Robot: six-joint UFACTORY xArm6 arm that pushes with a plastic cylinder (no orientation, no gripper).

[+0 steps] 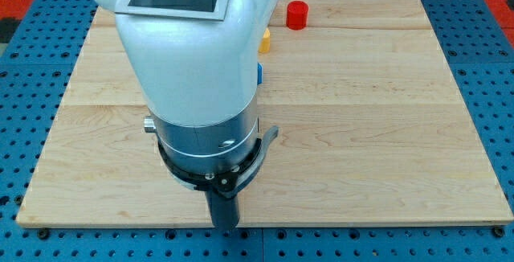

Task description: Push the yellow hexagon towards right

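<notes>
A yellow block [264, 40] shows only as a small edge at the right side of the white arm, near the view's top; its shape cannot be made out. A sliver of a blue block [259, 73] shows just below it, also mostly hidden by the arm. A red cylinder [297, 14] stands on the board near the top, right of the yellow block. My tip [226, 227] is at the board's bottom edge, left of centre, far below all the blocks and touching none.
The large white arm body [189, 61] with a black and white marker on top hides the upper left middle of the wooden board [385, 133]. A blue perforated table surrounds the board.
</notes>
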